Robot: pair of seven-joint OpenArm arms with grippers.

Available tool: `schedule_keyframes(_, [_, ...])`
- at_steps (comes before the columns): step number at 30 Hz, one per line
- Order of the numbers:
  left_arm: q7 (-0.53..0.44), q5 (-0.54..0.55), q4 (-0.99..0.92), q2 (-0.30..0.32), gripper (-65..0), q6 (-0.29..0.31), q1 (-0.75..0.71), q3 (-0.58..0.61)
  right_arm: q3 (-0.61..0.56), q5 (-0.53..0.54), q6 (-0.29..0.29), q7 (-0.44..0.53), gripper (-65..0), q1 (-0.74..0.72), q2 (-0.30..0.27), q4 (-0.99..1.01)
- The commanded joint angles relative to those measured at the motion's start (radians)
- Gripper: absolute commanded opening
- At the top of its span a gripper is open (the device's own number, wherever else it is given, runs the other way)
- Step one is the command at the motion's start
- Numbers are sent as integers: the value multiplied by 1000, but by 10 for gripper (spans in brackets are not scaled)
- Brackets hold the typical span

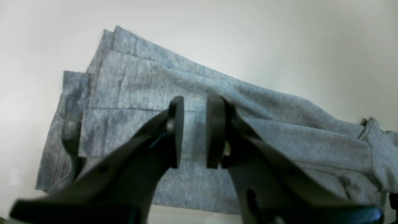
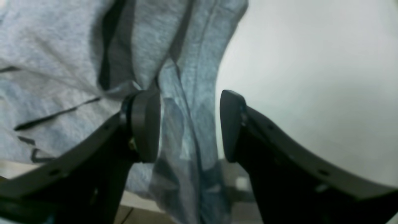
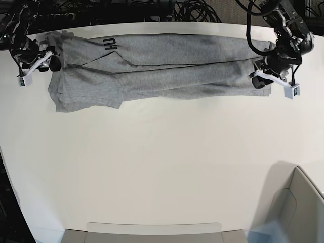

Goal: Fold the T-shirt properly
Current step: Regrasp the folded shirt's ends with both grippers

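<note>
The white table [image 3: 162, 167] was the largest surface, smooth and matte, with a rounded far edge. Across its far part lay the T-shirt [image 3: 162, 71], a soft heather-grey knit folded lengthwise into a long narrow band that ran from one pincer to the other. A short sleeve [image 3: 86, 93] flared out below the band near the right pincer's end, and black block lettering [image 3: 110, 44] showed on a turned-over flap there.

The right gripper [image 3: 50, 59] stood at that end of the band. Its wrist view showed dark, rounded pads [image 2: 144, 124] set apart, with a bunched, creased fold of cloth on the table below seen between them; one pad showed above the fabric, the other stood clear of it against bare table. The cloth was not held.

The left gripper [image 3: 258, 78] stood at the opposite end. Its wrist view showed flat dark fingers [image 1: 177, 130] parted by a narrow gap with nothing between them, the stacked, square-edged layers of the shirt [image 1: 140, 93] lying beyond and beneath them.

Only the base view showed the lettering as letters and the full length of the band; the right wrist view gave thin black strokes [image 2: 53, 116] on the cloth, and the left wrist view the stepped hem edges.
</note>
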State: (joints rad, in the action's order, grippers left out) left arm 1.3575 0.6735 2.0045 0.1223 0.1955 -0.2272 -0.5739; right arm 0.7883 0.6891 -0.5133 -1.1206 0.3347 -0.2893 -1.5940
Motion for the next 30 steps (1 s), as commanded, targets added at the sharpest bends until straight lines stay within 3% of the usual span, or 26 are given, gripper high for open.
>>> schedule_keyframes(1, [-11,13,16,10,-514,-1,4,-1,9,11,-17,14,-342,-7,-21,4])
schedule_keyframes(17, [-16,13,14,10,-512,0,4,2,-3,51,-20,14,-342,-84,-21,211])
schedule_keyframes(23, [-8,13,14,10,-512,-1,4,4,-69,51,-95,10,-342,-96,-12,225])
schedule_keyframes(30, [-8,9,14,14,-512,-1,4,-5,-109,47,-98,14,-344,-99,42,229])
